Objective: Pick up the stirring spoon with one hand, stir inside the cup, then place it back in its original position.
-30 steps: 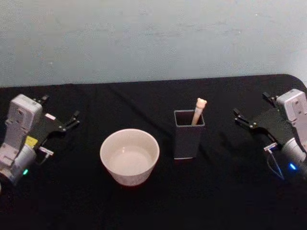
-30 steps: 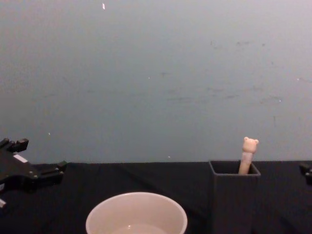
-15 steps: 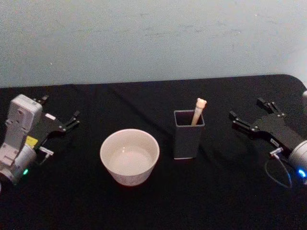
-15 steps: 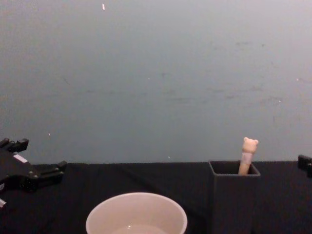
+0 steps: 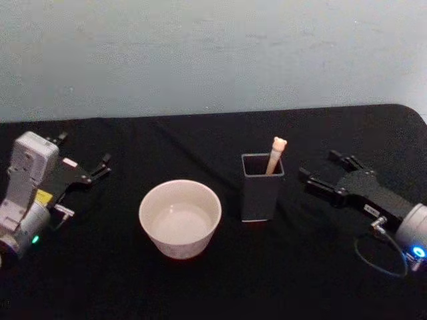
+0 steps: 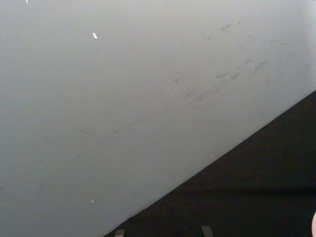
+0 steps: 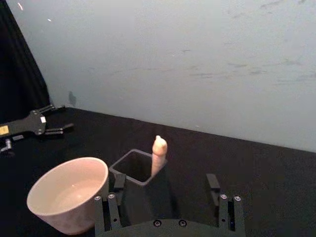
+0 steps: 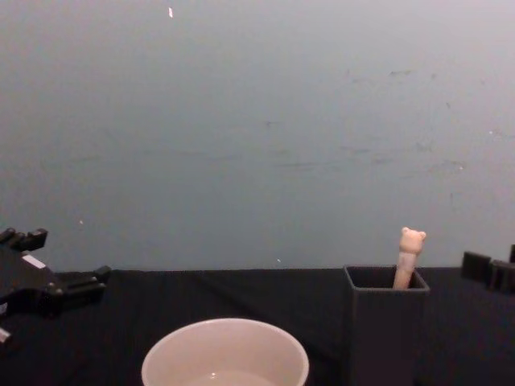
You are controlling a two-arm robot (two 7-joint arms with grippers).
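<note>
- Head: the holder (image 5: 261, 197) hides the bowl and stem of the stirring spoon (image 5: 277, 152). The right claw (image 5: 318, 165), fingers spread, is just right of the holder, apart from it. The left claw (image 5: 84, 150) is parked far left, spread too.
- Right wrist: the spoon's bear-topped handle (image 7: 159, 153) stands beyond the gap between the fingers (image 7: 213, 183).
- Chest: the right claw (image 8: 487, 269) is cut off at the edge.

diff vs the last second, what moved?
The right gripper, open, swung in from the right toward the dark grey holder and now sits just beside it, gripping nothing. The left gripper, the stirring spoon in the holder and the cup stayed put.

Stirring spoon (image 5: 275, 154) in holder (image 5: 261, 198) (right gripper (image 5: 317, 166) near)
</note>
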